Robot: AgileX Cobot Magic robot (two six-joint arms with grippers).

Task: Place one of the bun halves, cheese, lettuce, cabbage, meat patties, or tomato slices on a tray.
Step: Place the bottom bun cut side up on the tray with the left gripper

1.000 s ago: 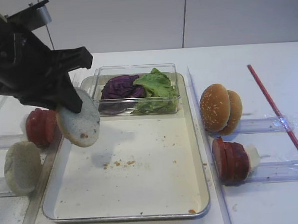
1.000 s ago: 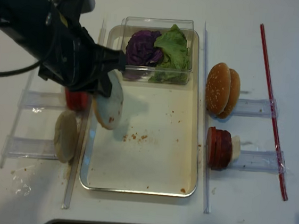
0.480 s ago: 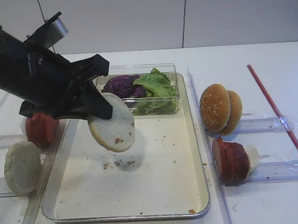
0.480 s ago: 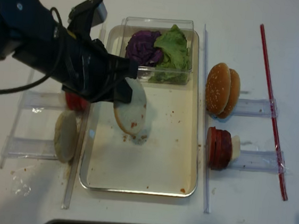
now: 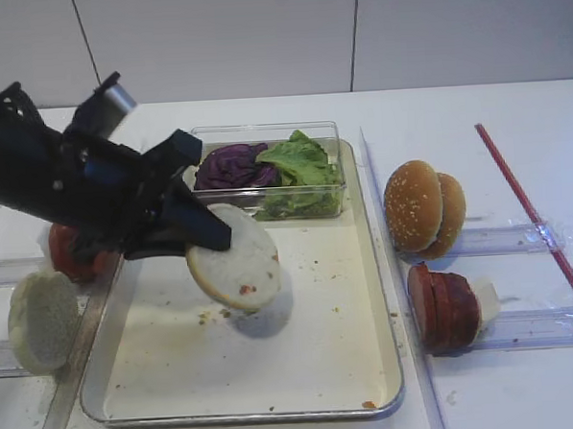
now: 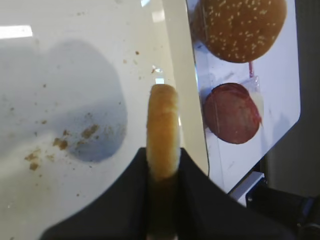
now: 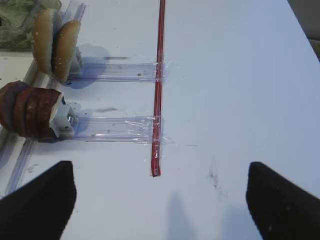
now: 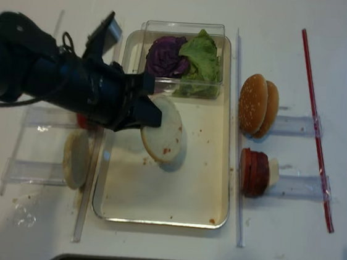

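Above the tray, the left gripper is clenched on the bun half, tilted and not yet resting; lowering and release remain.

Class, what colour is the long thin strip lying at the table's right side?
Red strip, clearest in the right wrist view.

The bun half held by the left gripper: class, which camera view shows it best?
The first exterior high view: the bun half shows its whole pale face, tilted above the tray. The realsense view shows it from above, smaller. The left wrist view shows only its edge between the fingers. The right wrist view misses it.
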